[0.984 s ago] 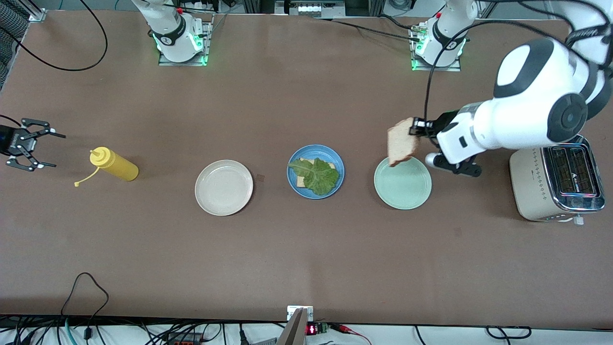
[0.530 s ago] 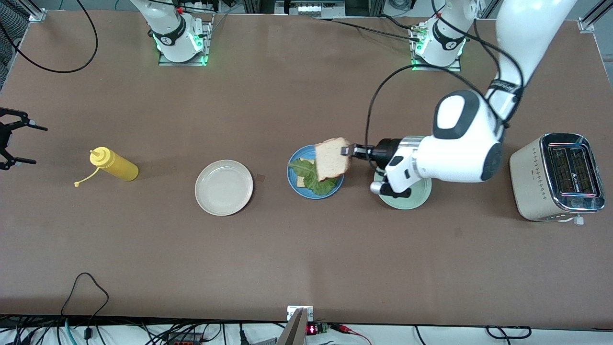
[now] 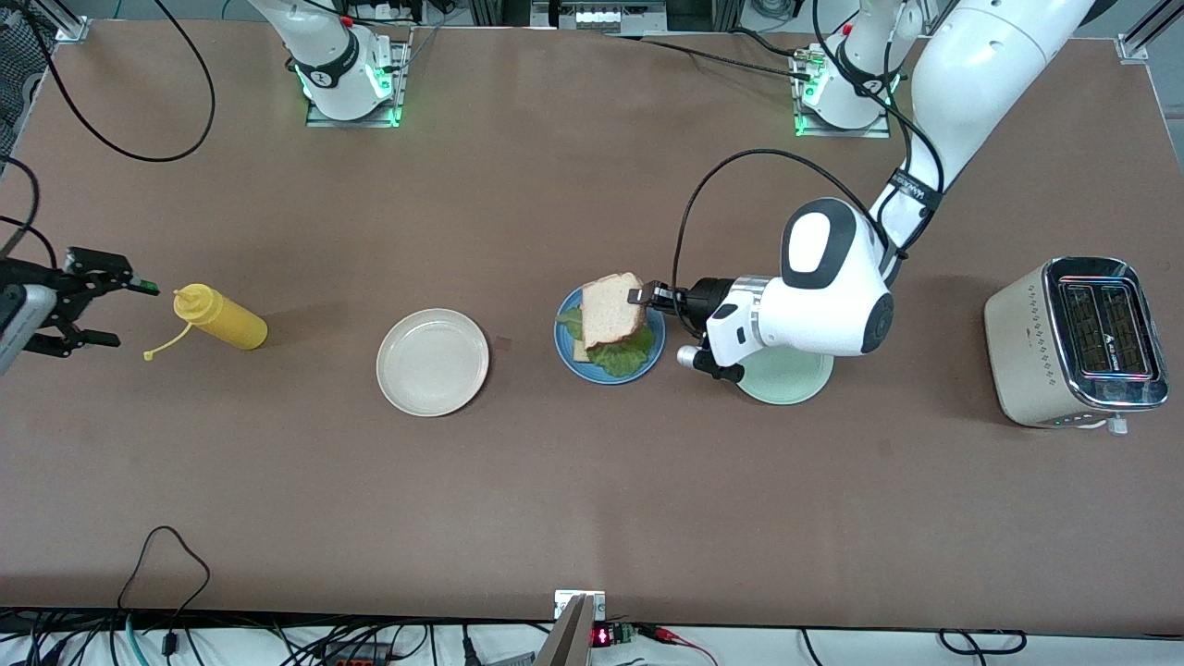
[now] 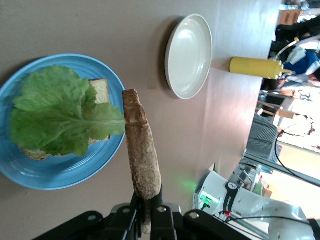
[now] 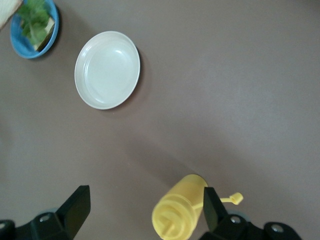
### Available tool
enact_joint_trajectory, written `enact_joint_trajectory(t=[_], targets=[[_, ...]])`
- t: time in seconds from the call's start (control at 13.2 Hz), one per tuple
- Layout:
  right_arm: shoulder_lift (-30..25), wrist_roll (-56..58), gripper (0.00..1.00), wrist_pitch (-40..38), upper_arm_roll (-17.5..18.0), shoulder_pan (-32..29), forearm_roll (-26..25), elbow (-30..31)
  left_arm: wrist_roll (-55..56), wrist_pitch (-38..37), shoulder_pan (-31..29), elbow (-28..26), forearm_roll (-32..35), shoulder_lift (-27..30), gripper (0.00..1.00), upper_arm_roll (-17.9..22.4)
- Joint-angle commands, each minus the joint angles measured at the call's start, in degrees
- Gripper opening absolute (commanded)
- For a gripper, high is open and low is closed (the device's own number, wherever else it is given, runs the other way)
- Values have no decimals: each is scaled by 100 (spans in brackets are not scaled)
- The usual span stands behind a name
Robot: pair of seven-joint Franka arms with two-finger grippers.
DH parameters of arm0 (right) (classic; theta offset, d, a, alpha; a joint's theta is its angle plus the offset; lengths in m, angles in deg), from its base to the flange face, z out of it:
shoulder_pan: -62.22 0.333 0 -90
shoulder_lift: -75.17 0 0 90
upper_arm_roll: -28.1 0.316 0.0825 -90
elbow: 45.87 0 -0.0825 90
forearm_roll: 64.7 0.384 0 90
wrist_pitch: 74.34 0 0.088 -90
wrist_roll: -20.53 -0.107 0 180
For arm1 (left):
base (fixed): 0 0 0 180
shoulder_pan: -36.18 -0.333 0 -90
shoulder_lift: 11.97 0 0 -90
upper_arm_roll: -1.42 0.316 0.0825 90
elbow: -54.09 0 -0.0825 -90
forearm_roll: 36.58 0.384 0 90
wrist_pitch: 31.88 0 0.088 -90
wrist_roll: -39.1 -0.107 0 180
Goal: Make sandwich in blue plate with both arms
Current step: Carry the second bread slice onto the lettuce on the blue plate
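The blue plate [image 3: 610, 379] sits mid-table with a bread slice [image 4: 102, 90] and a green lettuce leaf [image 3: 622, 356] on it. My left gripper [image 3: 638, 296] is shut on the edge of a second toasted bread slice [image 3: 610, 310], which hangs tilted over the lettuce [image 4: 60, 117]. In the left wrist view this slice [image 4: 142, 150] stands edge-on, up from the gripper [image 4: 147, 210], beside the blue plate [image 4: 50, 177]. My right gripper [image 3: 129, 315] hovers open at the right arm's end of the table, by the yellow bottle's nozzle, holding nothing.
A yellow squeeze bottle [image 3: 222, 317] stands upright; it shows under the right gripper [image 5: 145, 200] as a yellow bottle [image 5: 180, 215]. A beige plate [image 3: 432, 362] and a mint-green plate [image 3: 791, 379] flank the blue one. A toaster [image 3: 1073, 342] stands at the left arm's end.
The left arm has carried the bread slice from above the mint-green plate to over the blue plate and lowered it toward the lettuce. The right gripper has shifted closer to the yellow bottle.
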Motion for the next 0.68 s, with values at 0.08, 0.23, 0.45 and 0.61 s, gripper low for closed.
enact_joint_trajectory(t=[0.08, 0.23, 0.45, 0.61], targets=[[-151, -1985, 100, -10, -73, 328, -460, 5, -1273, 161, -170, -215, -639, -290, 0, -45], [-256, -2988, 100, -89, -73, 399, -575, 14, -1966, 110, -399, -251, -1032, -588, 0, -45], [-467, -4087, 100, -273, -178, 863, -1022, 5, -2723, 109, -496, -233, -1551, -1097, 0, -45], [-599, -4950, 100, -553, -205, 1188, -1488, -135, -3330, 100, -531, -233, -1877, -1379, 0, -45]])
